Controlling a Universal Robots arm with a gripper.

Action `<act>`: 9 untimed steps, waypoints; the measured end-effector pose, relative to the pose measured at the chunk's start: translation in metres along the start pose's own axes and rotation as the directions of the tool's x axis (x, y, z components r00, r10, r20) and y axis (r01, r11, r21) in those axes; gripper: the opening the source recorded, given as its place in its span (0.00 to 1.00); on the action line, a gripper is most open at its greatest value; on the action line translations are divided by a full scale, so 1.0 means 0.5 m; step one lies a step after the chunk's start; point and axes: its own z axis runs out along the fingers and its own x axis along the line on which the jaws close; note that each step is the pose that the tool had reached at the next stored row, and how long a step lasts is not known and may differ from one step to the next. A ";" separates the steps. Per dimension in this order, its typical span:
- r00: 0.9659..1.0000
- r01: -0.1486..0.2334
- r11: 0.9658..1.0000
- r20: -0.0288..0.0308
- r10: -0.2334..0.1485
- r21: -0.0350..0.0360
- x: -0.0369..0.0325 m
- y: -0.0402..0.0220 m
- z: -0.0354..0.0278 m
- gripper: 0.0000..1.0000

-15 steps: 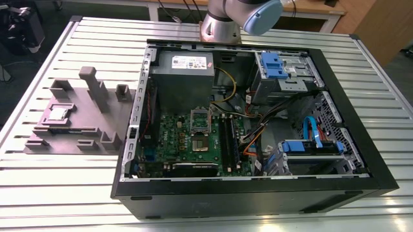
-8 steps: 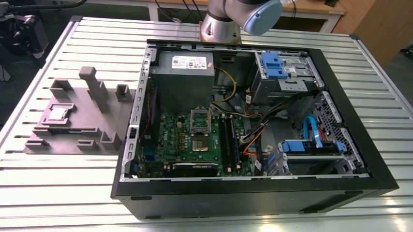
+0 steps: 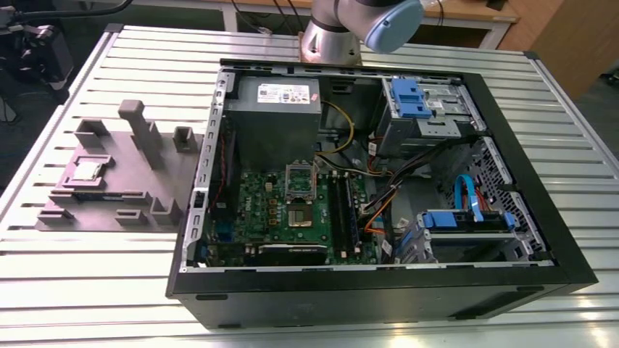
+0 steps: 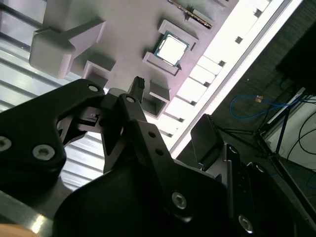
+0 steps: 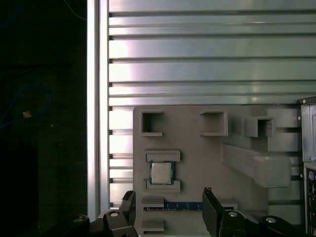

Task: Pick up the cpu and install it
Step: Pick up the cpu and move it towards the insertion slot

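Observation:
The cpu (image 3: 87, 169) is a small silvery square chip lying flat in a pocket of the grey holder block (image 3: 111, 196), on the exterior view's left, outside the computer case. In both wrist views the cpu (image 5: 161, 173) (image 4: 172, 49) rests between two raised grey lips. My gripper (image 5: 169, 195) (image 4: 170, 106) hangs above the holder block, apart from the chip, open with nothing between its black fingers (image 5: 210, 207). The motherboard (image 3: 295, 210) lies inside the open case, its cpu socket (image 3: 300, 179) standing uncovered.
The black computer case (image 3: 377, 290) sits on a slatted metal table (image 3: 320, 43). A power supply (image 3: 275, 109), blue drive cages (image 3: 416, 101) and loose cables fill the case. Tall grey posts (image 3: 140, 134) rise from the holder block. A memory stick (image 5: 180, 206) lies in a slot beside the chip.

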 end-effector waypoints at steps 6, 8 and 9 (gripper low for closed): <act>1.000 0.000 1.000 0.001 0.000 0.000 0.000 -0.002 0.015 0.65; 1.000 0.000 1.000 0.001 0.000 0.000 0.000 -0.003 0.022 0.65; 1.000 0.000 1.000 0.001 0.000 0.000 0.000 -0.004 0.025 0.65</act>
